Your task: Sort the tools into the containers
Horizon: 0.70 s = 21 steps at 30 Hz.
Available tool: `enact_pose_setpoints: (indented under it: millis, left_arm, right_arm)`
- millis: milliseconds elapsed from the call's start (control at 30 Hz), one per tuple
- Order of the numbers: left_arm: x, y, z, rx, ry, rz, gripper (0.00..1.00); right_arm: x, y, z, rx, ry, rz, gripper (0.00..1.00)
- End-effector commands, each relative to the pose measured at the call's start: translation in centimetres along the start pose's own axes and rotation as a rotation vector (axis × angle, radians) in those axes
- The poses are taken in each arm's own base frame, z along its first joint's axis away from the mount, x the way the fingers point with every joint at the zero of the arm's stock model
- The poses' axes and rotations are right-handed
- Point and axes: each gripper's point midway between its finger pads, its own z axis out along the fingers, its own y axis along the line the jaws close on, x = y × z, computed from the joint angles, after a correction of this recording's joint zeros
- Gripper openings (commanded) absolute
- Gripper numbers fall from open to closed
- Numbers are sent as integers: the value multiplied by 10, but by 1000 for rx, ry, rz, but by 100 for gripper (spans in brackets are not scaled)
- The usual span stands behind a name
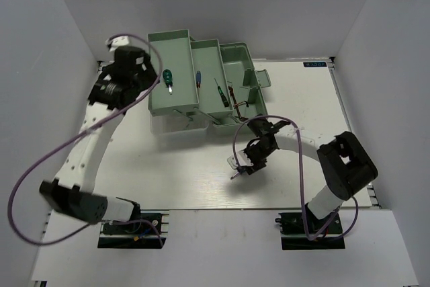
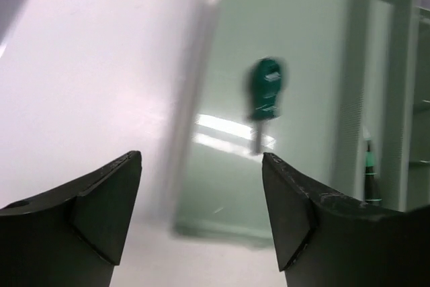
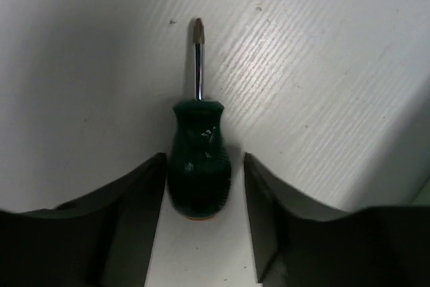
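Right gripper point(image 3: 204, 160), jaws apart, straddles green screwdriver point(image 3: 199, 179); handle print point(image 3: 207, 133) unreadable; left gripper point(image 2: 201, 160) gapes wide.

The left wrist view is blurred: the green screwdriver point(image 2: 267, 92) and the tray point(image 2: 302, 38) rims are soft, and a second tool point(image 2: 369, 166) at the right is half hidden behind a finger point(image 2: 322, 226), its kind unclear. From above, the right pincer point(image 1: 245, 165) covers the bench screwdriver point(image 1: 233, 177) but for its tip, and the hex keys point(image 1: 236, 103) are too small to count. In the right wrist view the bottom edge cuts off both fingers point(image 3: 289, 233).
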Motion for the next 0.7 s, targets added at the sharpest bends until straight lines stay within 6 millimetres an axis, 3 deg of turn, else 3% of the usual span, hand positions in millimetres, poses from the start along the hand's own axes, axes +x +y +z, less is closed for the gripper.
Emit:
enact_pose_setpoints:
  millis: [0,33,67,167,200,233,267,300,333,400,433,467,500,567,600,633,667]
  left_arm:
    - [26,56,-20,-120,36,-58,82]
    - [37,65,-21,-134,61,-74,82]
    - [55,72,-22,-137,96,-103,82]
    - [80,93,-17,-173,143,-171,84]
    - [79,102,-17,-188,130,-219,84]
    - [86,107,-15,-198,151,-224,84]
    - [91,111,-10,-190,158,-259,84]
    - [96,114,-8,-193,178,-268,84]
    - [104,114,-4,-182,213,-278,84]
    - [118,122,6,-195,251,-306,85]
    - [119,124,10,-178,254,-346,85]
    - [130,128,17,-185,281,-356,85]
    - [134,130,22,-183,291,-376,85]
    - [140,130,32,-155,309,-419,85]
    - [145,130,38,-149,325,-427,85]
    - [146,121,42,-99,345,-437,85]
    - [145,120,49,-74,337,-442,85]
  right_arm:
    - [18,11,5,-18,84,-66,49]
    - [19,15,6,-28,84,-63,36]
    - [18,16,4,-30,81,-59,29]
    - [3,17,-10,-42,46,-17,6]
    - [-13,37,-21,-100,-2,40,2]
    - [-26,37,-28,-100,-53,62,0]
    - [-52,26,-46,-92,-123,78,0]
    - [-57,13,-57,-45,-123,47,0]
    - [-94,19,-81,-63,-234,66,0]
    - [-124,-2,-113,20,-282,113,0]
    - [-148,-23,-134,91,-338,69,0]
    - [-162,-37,-153,141,-359,164,0]
    - [-176,-73,-174,268,-376,99,0]
    - [-179,-99,-184,326,-389,211,0]
    - [-196,-137,-215,471,-415,191,0]
    - [-201,-147,-220,494,-438,271,0]
    - [-182,-171,-211,542,-383,357,0]
